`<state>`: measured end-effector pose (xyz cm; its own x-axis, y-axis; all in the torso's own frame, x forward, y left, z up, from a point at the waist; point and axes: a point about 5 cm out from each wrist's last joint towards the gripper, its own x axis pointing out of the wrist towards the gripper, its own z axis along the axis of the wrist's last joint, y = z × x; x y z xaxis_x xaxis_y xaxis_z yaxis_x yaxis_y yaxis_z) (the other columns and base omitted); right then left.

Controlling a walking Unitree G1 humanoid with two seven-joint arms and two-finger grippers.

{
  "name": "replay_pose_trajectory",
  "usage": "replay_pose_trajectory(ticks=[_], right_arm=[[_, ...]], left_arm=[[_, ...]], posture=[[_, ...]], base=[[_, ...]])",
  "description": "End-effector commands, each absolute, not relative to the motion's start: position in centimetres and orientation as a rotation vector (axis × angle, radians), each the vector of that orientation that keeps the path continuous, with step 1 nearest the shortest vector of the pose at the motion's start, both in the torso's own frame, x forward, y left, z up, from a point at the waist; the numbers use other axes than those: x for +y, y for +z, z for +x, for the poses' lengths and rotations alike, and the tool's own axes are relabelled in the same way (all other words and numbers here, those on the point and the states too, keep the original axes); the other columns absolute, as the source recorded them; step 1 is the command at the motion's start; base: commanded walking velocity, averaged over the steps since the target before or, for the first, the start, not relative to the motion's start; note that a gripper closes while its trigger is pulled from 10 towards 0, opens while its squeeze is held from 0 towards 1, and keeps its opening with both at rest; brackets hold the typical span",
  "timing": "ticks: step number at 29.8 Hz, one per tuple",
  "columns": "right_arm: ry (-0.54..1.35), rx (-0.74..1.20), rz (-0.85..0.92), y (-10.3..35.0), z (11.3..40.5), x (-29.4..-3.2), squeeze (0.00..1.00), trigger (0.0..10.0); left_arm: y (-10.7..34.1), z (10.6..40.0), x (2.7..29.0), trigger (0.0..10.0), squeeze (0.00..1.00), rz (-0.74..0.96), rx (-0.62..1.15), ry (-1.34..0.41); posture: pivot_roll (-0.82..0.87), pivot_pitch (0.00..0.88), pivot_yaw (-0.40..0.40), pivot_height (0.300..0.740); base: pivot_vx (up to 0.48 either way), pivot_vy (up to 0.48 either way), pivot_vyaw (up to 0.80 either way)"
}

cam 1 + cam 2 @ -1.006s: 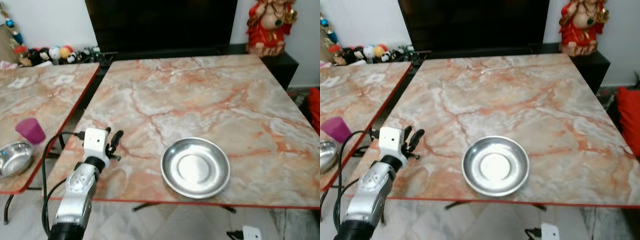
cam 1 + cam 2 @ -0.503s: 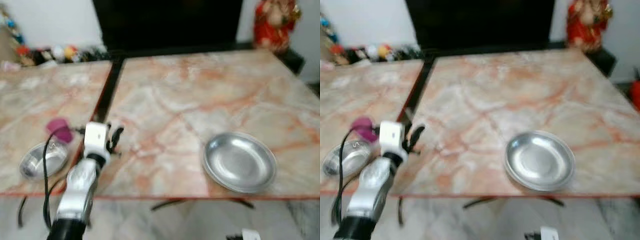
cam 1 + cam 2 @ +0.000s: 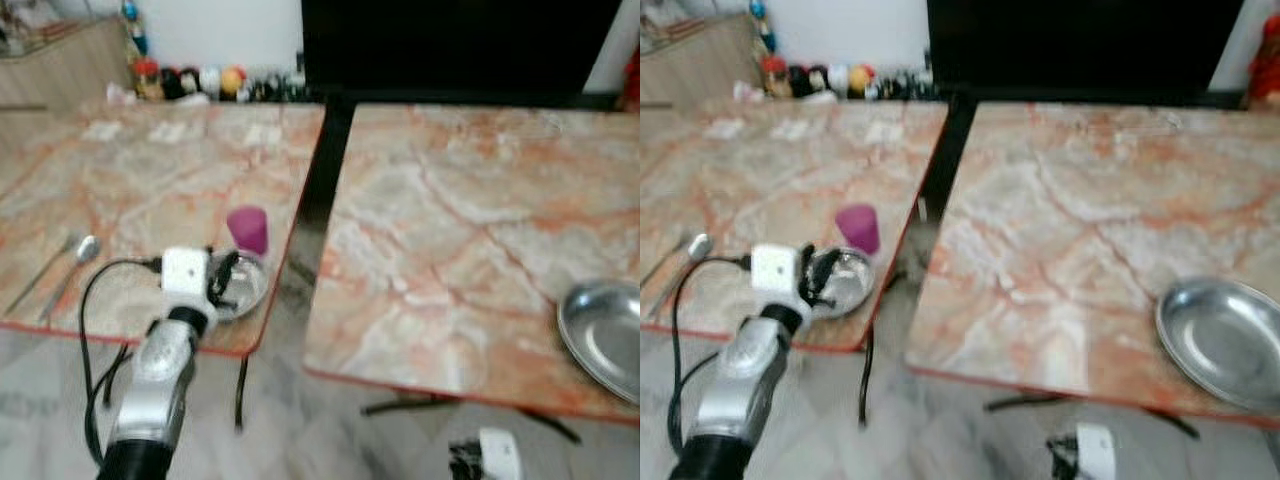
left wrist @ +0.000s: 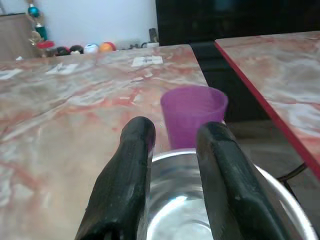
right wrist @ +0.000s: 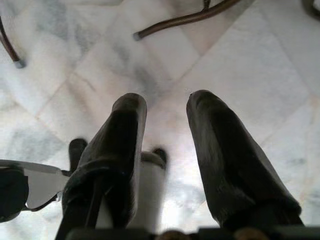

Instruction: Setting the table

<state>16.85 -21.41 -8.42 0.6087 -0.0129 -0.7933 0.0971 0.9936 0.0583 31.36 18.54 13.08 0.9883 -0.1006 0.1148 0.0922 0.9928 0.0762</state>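
While its fingers stand parted, the left gripper (image 4: pixel 172 145) hovers over the steel bowl (image 4: pixel 185 220), purple cup (image 4: pixel 193 116) just beyond.

Bright, even daylight; head views motion-blurred.

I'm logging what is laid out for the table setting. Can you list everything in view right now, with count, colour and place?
Tables: two, marbled orange and grey with red edges, side by side; left table, right table.
Bowl: one, steel, near corner of the left table.
Cup: one, purple, just behind the bowl.
Spoon and fork: apparently one each, silvery, blurred, left table's near left edge.
Plate: one, steel, near edge of the right table.
Small figures: a row, many-coloured, by the far wall.
Left gripper: black fingers open, over the bowl's near rim.
Right gripper: black fingers open, hanging over the tiled floor.
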Motion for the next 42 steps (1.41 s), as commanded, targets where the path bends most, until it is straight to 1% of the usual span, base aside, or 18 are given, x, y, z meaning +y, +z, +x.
replay_pose_trajectory(ticks=[1,5,11,17,27,36,42], right_arm=[[-0.083,0.934,0.080,-8.5,16.2,-22.5,0.00,10.0],[-0.087,0.944,0.073,-8.6,15.7,-22.9,0.00,10.0],[-0.089,0.948,0.069,-8.6,15.7,-23.1,0.00,10.0],[-0.091,0.946,0.072,-8.6,15.6,-23.0,0.00,10.0],[-0.088,0.948,0.076,-8.7,15.4,-22.8,0.00,10.0],[-0.087,0.945,0.075,-8.7,15.5,-22.8,0.00,10.0],[-0.089,0.943,0.074,-8.7,15.5,-22.8,0.00,10.0]], left_arm=[[13.2,31.6,17.4,10.0,0.00,0.071,-0.132,-0.117],[13.2,31.6,16.9,10.0,0.00,0.061,-0.137,-0.118],[13.3,31.4,17.5,10.0,0.00,0.068,-0.138,-0.113],[13.4,31.5,17.4,10.0,0.00,0.069,-0.140,-0.120],[13.5,31.0,16.6,10.0,0.00,0.045,-0.133,-0.218],[13.2,30.9,16.4,10.0,0.00,0.050,-0.116,-0.224],[12.8,30.7,15.6,10.0,0.00,0.054,-0.093,-0.277]], posture=[[-0.08,0.000,-0.011,0.740],[-0.08,0.000,-0.014,0.740],[-0.08,0.000,-0.003,0.740],[-0.07,0.000,0.006,0.740],[-0.06,0.000,0.015,0.740],[-0.06,0.000,0.015,0.740],[-0.06,0.000,0.017,0.740]], base=[[0.000,0.480,0.00],[0.000,0.480,0.00],[0.000,0.480,0.00],[0.000,0.441,0.00],[0.000,0.000,0.00],[0.000,0.000,0.00],[0.000,0.000,0.00]])
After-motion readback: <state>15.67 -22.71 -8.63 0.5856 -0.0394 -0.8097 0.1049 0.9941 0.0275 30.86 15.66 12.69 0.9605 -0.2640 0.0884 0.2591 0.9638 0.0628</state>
